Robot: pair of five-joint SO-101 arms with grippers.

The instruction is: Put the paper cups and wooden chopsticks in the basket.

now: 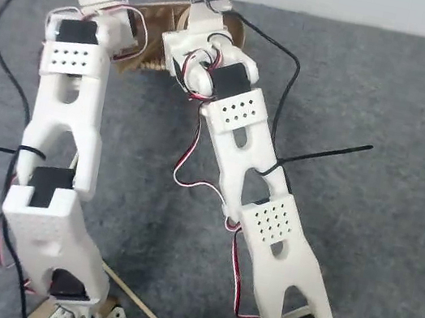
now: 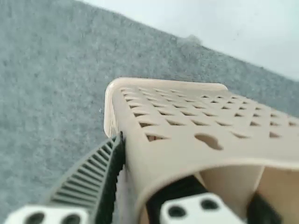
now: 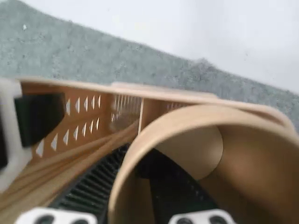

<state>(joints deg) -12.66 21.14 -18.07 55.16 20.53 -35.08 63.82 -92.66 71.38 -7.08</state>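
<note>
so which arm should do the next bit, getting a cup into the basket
Right. The right pincer holds a paper cup, with the basket and its open inside just beyond it, so a short move and release should probably do. The left pincer sits at the basket's outer wall.

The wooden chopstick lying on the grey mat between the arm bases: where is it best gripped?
Probably near the middle of the wooden chopstick, coming down from above with the jaws across its thin shaft. It lies flat and diagonal on the grey mat, and one end sits close to an arm's base.
</note>
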